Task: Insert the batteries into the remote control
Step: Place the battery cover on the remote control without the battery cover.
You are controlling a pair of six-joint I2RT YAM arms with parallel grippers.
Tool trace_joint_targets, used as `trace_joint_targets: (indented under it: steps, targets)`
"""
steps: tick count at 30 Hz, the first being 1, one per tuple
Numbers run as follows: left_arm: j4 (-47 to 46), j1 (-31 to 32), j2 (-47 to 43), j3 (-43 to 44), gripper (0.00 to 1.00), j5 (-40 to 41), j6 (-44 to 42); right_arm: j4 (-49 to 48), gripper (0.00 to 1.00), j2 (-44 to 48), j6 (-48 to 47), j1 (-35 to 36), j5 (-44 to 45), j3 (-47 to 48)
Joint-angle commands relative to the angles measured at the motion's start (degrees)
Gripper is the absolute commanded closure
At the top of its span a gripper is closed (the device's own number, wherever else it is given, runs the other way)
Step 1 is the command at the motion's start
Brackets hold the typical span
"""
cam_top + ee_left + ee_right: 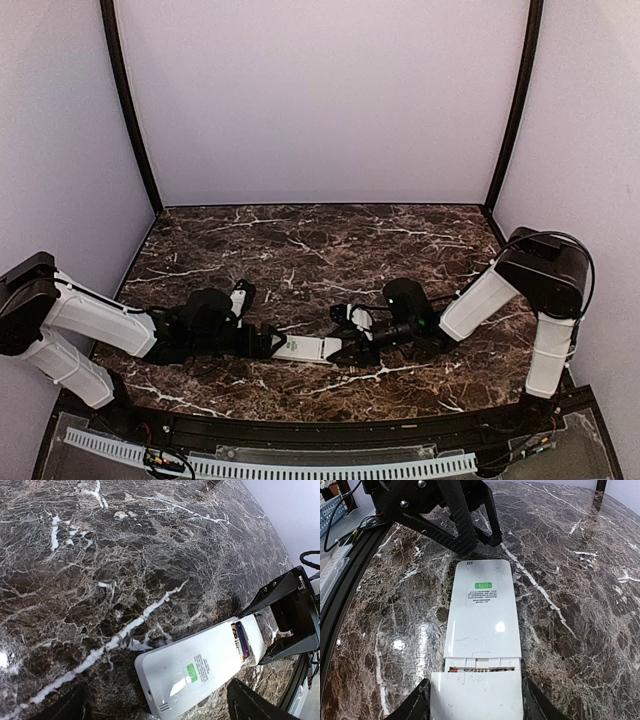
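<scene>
The white remote control [305, 348] lies face down on the marble table [320, 250], green label up [482, 610], between my two grippers. Its battery bay at the right end holds the batteries [240, 641], a purple one beside a gold-ended one; they show as a thin slit in the right wrist view [480, 669]. The white battery cover [476, 695] sits partly over the bay. My right gripper [476, 711] is shut on the cover's sides. My left gripper [160, 712] is open, its fingers [255, 705] wide apart at the remote's other end.
The table's black front rail [350, 580] runs close to the remote, with cables and a grey slotted duct [332, 510] beyond it. Both arms lie low along the front of the table [100, 320].
</scene>
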State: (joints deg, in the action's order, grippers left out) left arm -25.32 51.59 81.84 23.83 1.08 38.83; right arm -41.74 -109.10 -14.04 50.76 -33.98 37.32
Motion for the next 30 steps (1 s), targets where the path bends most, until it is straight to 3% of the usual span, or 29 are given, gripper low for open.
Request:
trace_joint_targets:
  steps: [1,30]
  targets:
    - [-0.7,-0.2,0.3,-0.5,0.07,-0.3,0.3,-2.3,0.51,-1.4,1.0,0.5,0.6,1.3]
    - [-2.2,-0.3,1.2,-0.9,0.06,-1.0,0.0,4.5,0.42,-3.0,-1.1,1.1,-0.2,3.3]
